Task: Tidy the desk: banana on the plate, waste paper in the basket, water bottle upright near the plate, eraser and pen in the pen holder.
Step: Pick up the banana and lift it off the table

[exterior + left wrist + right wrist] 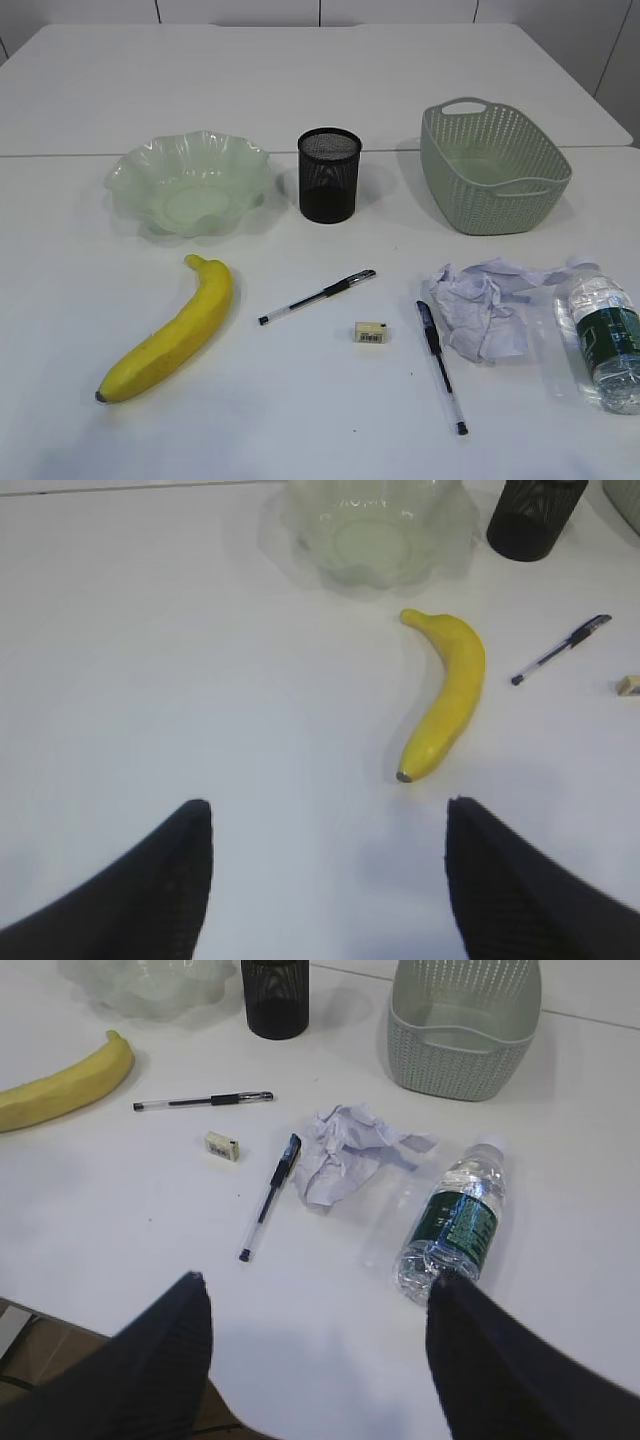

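On the white bench [80, 300] a yellow banana [172, 332] lies in front of the pale green fluted glass plate [190, 184], not on it. The clear plastic water bottle [604, 335] lies on its side beside crumpled white waste paper [482, 305]. Both grippers' fingers [160, 880] [150, 1360] are spread, holding nothing.

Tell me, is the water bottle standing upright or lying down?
Lying down. The water bottle rests on its side on the table, cap pointing toward the basket, beside the waste paper.
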Controlling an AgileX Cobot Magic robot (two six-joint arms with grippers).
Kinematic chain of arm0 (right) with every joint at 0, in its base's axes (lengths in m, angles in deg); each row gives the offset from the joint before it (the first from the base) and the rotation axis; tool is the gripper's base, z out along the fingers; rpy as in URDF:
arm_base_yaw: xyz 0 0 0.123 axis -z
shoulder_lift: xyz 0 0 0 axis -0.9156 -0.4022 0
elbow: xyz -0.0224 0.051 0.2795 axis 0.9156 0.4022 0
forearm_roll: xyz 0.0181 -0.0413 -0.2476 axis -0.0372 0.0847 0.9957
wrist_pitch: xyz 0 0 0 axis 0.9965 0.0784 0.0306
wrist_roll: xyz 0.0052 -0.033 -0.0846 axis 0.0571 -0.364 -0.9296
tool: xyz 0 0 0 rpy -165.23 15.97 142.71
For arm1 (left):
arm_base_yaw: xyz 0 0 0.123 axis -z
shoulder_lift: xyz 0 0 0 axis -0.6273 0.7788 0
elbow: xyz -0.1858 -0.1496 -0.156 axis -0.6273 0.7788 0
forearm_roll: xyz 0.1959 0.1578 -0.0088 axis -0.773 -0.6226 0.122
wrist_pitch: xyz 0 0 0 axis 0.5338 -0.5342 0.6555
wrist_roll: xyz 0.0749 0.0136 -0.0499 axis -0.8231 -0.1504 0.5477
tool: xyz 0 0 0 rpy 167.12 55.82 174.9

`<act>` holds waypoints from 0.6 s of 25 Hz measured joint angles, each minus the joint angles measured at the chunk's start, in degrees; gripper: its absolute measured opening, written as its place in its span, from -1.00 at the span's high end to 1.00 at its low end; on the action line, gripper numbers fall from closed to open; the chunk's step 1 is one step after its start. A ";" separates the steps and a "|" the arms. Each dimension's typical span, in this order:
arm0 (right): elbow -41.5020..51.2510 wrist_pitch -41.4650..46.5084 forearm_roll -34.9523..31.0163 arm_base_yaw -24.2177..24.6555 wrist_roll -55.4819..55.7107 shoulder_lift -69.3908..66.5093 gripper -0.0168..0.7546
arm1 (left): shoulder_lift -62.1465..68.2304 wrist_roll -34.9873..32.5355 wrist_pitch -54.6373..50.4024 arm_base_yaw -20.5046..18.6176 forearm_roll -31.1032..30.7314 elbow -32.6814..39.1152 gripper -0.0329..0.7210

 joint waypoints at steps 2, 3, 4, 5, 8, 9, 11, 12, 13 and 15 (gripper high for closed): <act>-1.38 0.00 -0.61 0.00 0.00 -1.23 -0.34 | 2.38 0.00 0.00 0.00 0.12 -1.76 -0.46; -2.08 0.00 -0.90 0.00 0.00 -1.68 -0.34 | 3.64 0.00 0.00 0.00 0.25 -2.71 -0.46; -2.61 0.00 -1.03 0.00 0.00 -2.19 -0.34 | 4.75 0.00 0.00 0.00 0.59 -3.48 -0.46; -3.10 0.00 -1.16 0.00 0.00 -2.52 -0.34 | 6.11 0.00 0.00 0.00 0.99 -4.37 -0.46; -4.01 0.00 -1.37 0.00 0.00 -3.23 -0.34 | 10.11 -0.97 -0.21 0.00 2.24 -6.80 -0.46; -4.01 -0.12 -1.37 0.00 0.00 -3.45 -0.34 | 11.83 -1.65 -0.34 0.00 2.86 -7.62 -0.46; -4.01 -0.12 -1.37 0.00 0.00 -3.82 -0.34 | 14.48 -3.38 -0.94 0.00 4.25 -8.89 -0.46; -4.01 -0.12 -1.37 0.00 0.00 -3.94 -0.34 | 16.20 -4.34 -1.36 0.00 5.26 -9.40 -0.46; -4.01 -0.12 -1.47 0.00 0.00 -4.06 -0.34 | 18.26 -5.39 -1.80 0.00 6.47 -9.90 -0.46; -4.01 -0.21 -1.64 0.00 0.00 -4.30 -0.34 | 21.42 -7.17 -2.76 0.00 8.56 -10.58 -0.46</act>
